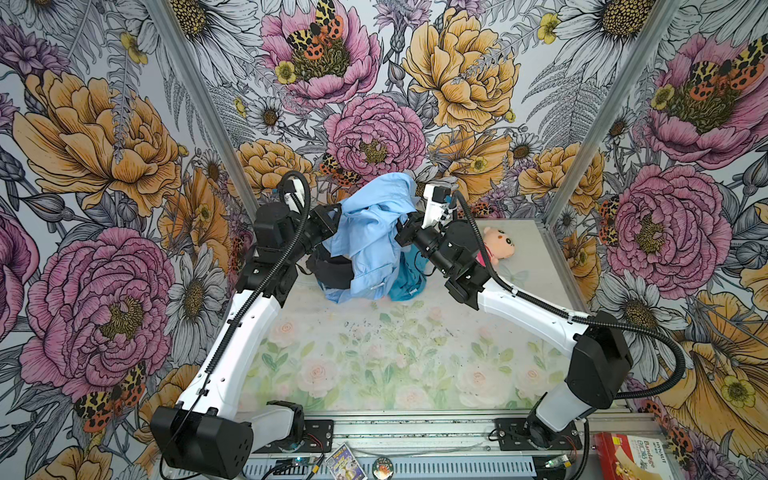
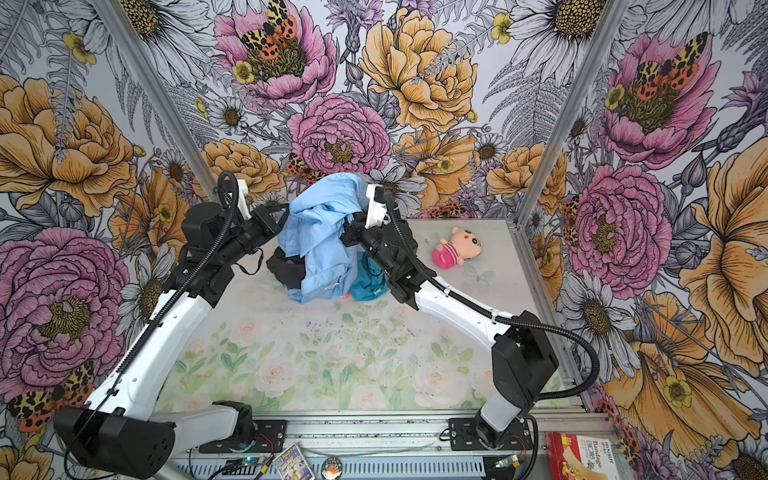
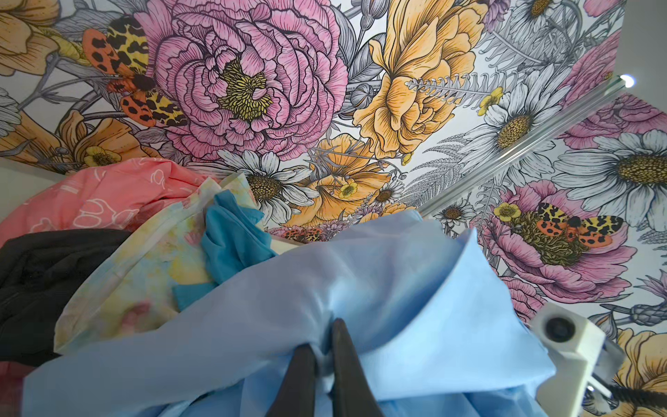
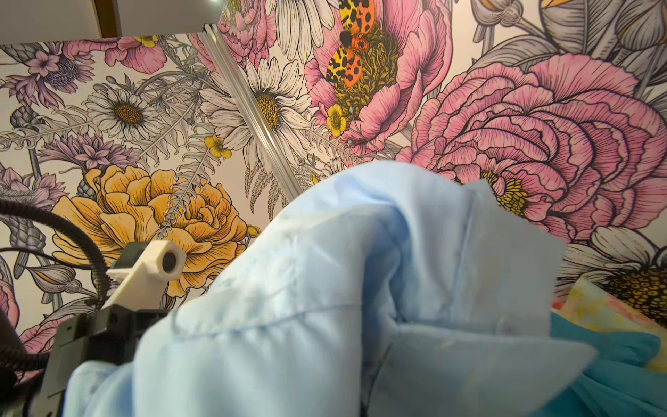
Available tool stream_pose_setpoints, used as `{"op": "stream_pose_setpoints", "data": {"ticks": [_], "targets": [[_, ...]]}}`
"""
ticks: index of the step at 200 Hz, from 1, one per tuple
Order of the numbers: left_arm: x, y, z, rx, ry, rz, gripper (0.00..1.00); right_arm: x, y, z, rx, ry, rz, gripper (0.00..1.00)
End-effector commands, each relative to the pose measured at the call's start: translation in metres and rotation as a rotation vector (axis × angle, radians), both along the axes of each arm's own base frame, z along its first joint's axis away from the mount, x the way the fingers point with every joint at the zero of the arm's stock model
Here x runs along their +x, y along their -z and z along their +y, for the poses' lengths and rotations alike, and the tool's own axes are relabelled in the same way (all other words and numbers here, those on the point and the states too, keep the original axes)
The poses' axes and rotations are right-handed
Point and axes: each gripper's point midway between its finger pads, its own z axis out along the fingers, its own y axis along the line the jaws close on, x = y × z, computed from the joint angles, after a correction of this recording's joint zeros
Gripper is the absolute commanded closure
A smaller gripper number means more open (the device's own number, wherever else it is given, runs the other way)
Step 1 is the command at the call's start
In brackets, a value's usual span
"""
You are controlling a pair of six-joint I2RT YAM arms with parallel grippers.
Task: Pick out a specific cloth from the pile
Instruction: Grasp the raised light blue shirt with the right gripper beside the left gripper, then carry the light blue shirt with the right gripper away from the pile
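Two tools hold the cloth up over the pile. Left tool is clamped on a fold. Right tool is squeezed together, tips hidden under the cloth.

You've 2 arms, left arm & right arm: white link shells, black joint housings, black ribbed conduit run along each, white wrist cam block, black base plates. Left gripper fingers dark, tapered.
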Motion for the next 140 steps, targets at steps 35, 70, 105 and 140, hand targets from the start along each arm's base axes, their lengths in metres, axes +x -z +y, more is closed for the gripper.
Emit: {"op": "stream_pose_setpoints", "data": {"ticks": [35, 70, 105, 140], "targets": [[-0.014, 0.016, -0.019, 0.053, 0.063, -0.013, 0.65, -0.014, -0.080, -0.054, 0.058, 0.089, -0.084, 1.00], [-0.015, 0.030, -0.026, 0.081, 0.078, 0.001, 0.61, -0.017, -0.087, -0.084, -0.011, 0.144, -0.031, 1.00], [-0.015, 0.046, -0.036, 0.116, 0.099, 0.019, 0.61, -0.030, -0.089, -0.120, -0.063, 0.202, 0.012, 1.00], [-0.013, 0.068, -0.044, 0.159, 0.102, 0.050, 0.61, -0.046, -0.098, -0.165, -0.101, 0.269, 0.033, 1.00]]}}
